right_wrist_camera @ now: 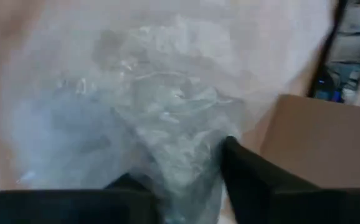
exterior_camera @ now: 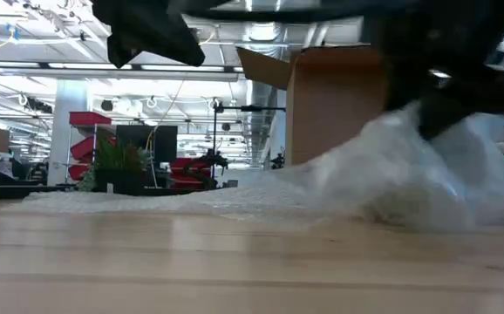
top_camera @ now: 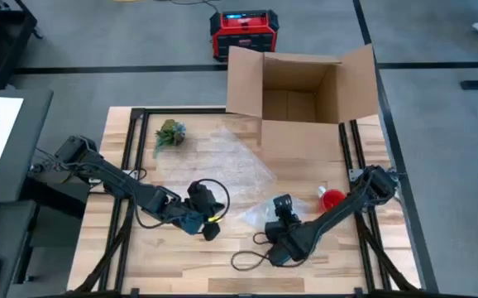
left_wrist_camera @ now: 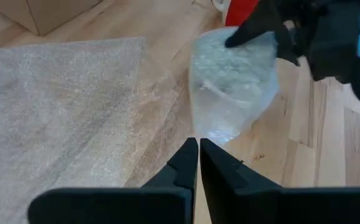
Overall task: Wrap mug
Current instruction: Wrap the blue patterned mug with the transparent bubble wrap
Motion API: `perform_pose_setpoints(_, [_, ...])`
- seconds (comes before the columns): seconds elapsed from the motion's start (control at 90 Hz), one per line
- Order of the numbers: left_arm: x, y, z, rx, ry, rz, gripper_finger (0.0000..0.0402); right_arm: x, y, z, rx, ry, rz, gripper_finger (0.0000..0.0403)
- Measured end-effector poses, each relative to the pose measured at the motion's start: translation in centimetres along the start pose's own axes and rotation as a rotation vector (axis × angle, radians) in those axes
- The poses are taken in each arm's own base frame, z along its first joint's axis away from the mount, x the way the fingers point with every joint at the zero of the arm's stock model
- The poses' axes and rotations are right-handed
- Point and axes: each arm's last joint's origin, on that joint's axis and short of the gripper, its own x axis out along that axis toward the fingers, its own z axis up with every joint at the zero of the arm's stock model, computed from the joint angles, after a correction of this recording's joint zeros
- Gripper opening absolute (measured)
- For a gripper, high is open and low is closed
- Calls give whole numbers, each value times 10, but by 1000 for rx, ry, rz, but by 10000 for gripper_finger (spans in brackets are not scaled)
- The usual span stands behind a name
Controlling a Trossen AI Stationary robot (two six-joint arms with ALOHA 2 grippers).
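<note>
A clear bubble wrap sheet [top_camera: 235,157] lies flat on the table's middle. Its near right part is bunched into a puffy bundle [top_camera: 261,213], which also shows in the left wrist view [left_wrist_camera: 233,81]. The red mug [top_camera: 331,198] stands bare on the wood just right of the bundle. My right gripper [top_camera: 282,204] is shut on the bundle. My left gripper [top_camera: 208,223] is shut, low over the table left of the bundle. In its wrist view its fingertips [left_wrist_camera: 198,148] stop just short of the bundle's edge. My right gripper pinches bunched bubble wrap [right_wrist_camera: 174,149] between its two fingers, several crumpled layers. It comes from the table's right side, slanting down. The bundle's underside [exterior_camera: 409,209] rests on the table, and the rest of the sheet trails off flat toward the far left.
An open cardboard box [top_camera: 301,91] stands at the far edge, just beyond the sheet. A small green plant [top_camera: 170,133] sits at the far left. My right arm's black cable [top_camera: 251,258] loops above the wood near the front. Bare wood lies along the near edge.
</note>
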Motion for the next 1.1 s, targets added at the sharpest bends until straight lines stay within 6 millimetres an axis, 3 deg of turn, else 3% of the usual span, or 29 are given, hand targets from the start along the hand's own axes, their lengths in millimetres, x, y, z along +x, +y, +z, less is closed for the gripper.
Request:
perform_pose_setpoints(0.067, [0, 0, 0, 0, 0, 0, 0, -4, -12, 6, 22, 21, 34, 19])
perform_pose_setpoints(0.144, [0, 0, 0, 0, 0, 0, 0, -14, -24, 13, 60, 33, 127, 18])
perform_pose_setpoints(0.289, [0, 1, -1, 9, 7, 6, 0, -31, -57, 21, 126, -25, 502, 20])
perform_pose_setpoints(0.389, [0, 1, -3, 20, 34, -5, 0, -24, -71, 28, 164, -103, 688, 19])
perform_pose_setpoints(0.556, [-3, 0, -8, 49, 83, -17, 0, -1, -71, 30, 153, -98, 703, 23])
perform_pose_setpoints(0.756, [-3, 2, -11, 58, 117, -8, 0, 19, -71, 32, 196, -99, 715, 59])
perform_pose_setpoints(0.956, [-3, 2, -11, 55, 117, -6, 0, 21, -80, 31, 213, -85, 715, 111])
perform_pose_setpoints(1.1, [-3, 2, -11, 48, 117, -6, 0, 4, -89, 32, 196, -68, 710, 136])
